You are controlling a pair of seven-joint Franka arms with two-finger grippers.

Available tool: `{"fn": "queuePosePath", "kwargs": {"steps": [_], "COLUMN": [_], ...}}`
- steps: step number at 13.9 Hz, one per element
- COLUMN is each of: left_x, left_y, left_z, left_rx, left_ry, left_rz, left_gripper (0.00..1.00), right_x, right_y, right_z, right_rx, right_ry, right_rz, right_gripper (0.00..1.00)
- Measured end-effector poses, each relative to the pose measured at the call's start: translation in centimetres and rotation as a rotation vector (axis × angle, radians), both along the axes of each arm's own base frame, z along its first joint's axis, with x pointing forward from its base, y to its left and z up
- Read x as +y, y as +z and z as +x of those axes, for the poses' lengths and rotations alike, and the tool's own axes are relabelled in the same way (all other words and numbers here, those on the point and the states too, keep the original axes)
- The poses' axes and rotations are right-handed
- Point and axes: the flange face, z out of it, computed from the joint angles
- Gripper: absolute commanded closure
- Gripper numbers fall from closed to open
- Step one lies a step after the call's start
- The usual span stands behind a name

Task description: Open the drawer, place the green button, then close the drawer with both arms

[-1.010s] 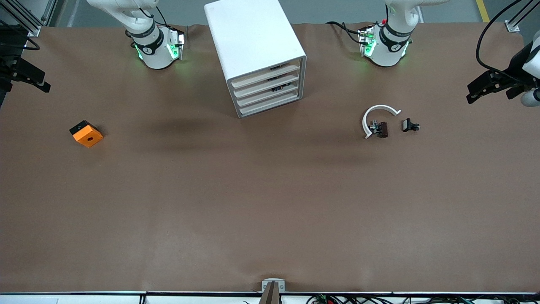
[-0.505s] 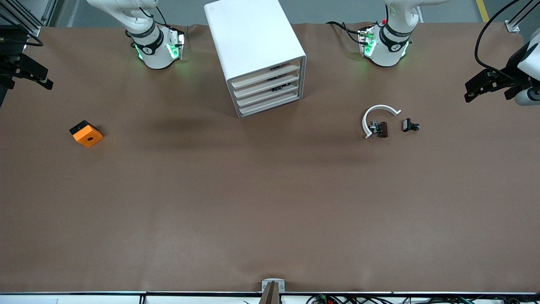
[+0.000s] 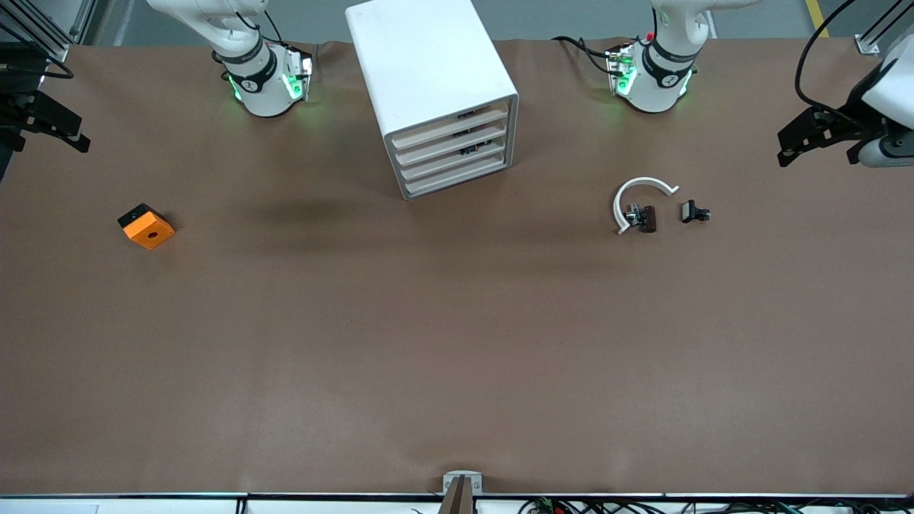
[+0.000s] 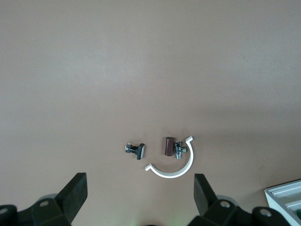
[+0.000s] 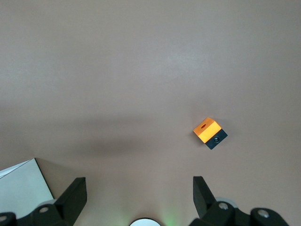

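Front: cabinet (image 3: 428,71) drawers (image 3: 457,151) all shut. We take the button (image 3: 645,218) to be the dark stub by the white ring (image 3: 643,184), toward the left arm's end from the cabinet. Left wrist: left end effector (image 4: 140,188) spread wide, empty. Button looks light and prone to roll, so pinch its body. Right wrist: right end effector (image 5: 138,186) also open, waiting.

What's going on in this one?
Nothing is being handled yet. The left gripper and right gripper hang open and empty at the two ends of the table. All four drawers of the cabinet are shut. No green button is visible, only an orange block and small parts.
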Motion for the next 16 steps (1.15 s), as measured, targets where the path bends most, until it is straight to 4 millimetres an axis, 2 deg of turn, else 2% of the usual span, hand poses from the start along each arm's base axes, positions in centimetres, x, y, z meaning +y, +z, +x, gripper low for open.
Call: {"fn": "queuePosePath", "kwargs": {"steps": [2, 8, 16], "left_x": [-0.4, 0.6, 0.7], "left_y": [-0.3, -0.1, 0.2], "left_z": [0.1, 0.3, 0.2], "left_rx": [0.005, 0.002, -0.004], "left_ry": [-0.005, 0.012, 0.013], "left_rz": [0.0, 0.0, -0.001], "left_gripper": [0.0, 0.0, 0.0], "right_x": [0.0, 0.0, 0.1], "right_y": [0.1, 0.2, 0.3], "right_z": [-0.1, -0.4, -0.3], "right_rx": [-0.001, -0.004, -0.014], "right_ry": [0.0, -0.001, -0.03], "right_rz": [0.0, 0.0, 0.021], "right_gripper": [0.0, 0.0, 0.0]}}
